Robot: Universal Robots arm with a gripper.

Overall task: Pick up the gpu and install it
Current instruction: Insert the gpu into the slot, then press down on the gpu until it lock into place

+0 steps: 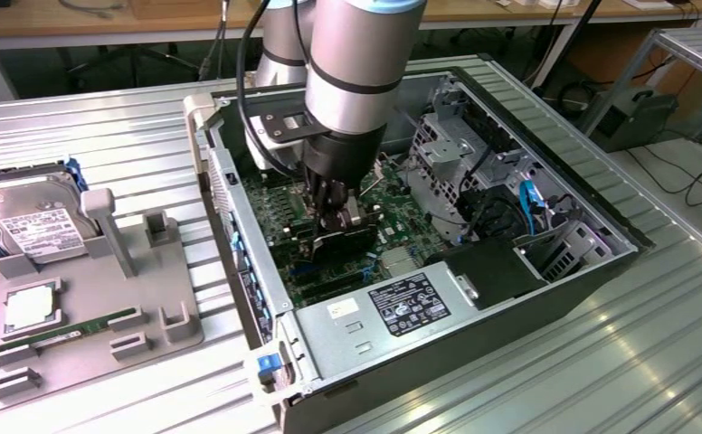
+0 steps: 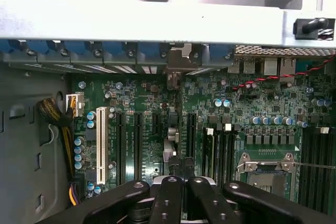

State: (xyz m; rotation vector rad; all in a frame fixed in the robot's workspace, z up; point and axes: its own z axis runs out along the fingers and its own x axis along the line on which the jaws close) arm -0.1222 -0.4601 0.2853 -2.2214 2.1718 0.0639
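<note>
The end effector is the nearest thing in the wrist view, and its black fingers are pressed together on the gpu, which shows there edge-on as a thin dark card running straight away from the fingers toward the silver bracket at the rear wall of the case. So the gpu does not lie to one side of the end effector; it is held directly under it, standing on its edge, and its long axis follows the direction of the expansion slots on the motherboard. In the exterior view the end effector reaches down into the open computer case, and the dark card sits low between the fingers, close to the green board or already on it; whether the lower edge is fully seated in a slot I cannot tell. The bracket end seems to meet the row of blue slot clips at the back panel. Outside the case, on the exterior view's left, a grey holder on the tabletop carries the hard drive and the green RAM stick, well apart from the arm
</note>
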